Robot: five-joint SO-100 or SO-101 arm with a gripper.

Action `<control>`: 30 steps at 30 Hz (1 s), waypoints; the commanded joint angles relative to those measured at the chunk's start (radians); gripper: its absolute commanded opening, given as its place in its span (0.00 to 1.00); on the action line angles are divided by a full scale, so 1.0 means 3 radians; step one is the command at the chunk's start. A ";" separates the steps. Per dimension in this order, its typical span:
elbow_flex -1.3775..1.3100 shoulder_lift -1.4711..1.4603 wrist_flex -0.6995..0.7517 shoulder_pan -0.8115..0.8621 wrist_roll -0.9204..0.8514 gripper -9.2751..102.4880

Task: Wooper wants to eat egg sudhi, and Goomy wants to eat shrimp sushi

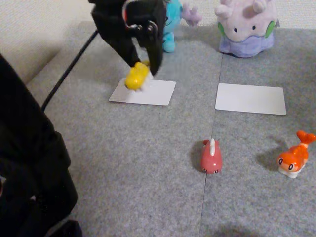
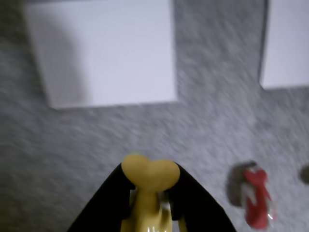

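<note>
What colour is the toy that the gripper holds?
Yellow: the egg sudhi, clearest in the other view, between the gripper fingers.

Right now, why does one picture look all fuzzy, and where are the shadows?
In the wrist view everything is smeared, most likely from motion: the left white card, the carpet and the pink toy have soft edges. The other view is sharper; there the orange toy and pink toy cast soft shadows to their left, and the gripper holding the yellow toy darkens the card's edge.
</note>
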 commanded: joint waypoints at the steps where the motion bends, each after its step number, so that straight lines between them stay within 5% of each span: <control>1: -0.0424 -0.0307 -0.0026 -0.0215 0.0153 0.11; 13: -0.1943 -0.2209 0.0041 -0.0235 0.0199 0.11; 22: -0.2219 -0.2506 -0.0010 -0.0291 0.0215 0.11; 30: -0.2219 -0.2506 0.0056 -0.0297 0.0179 0.30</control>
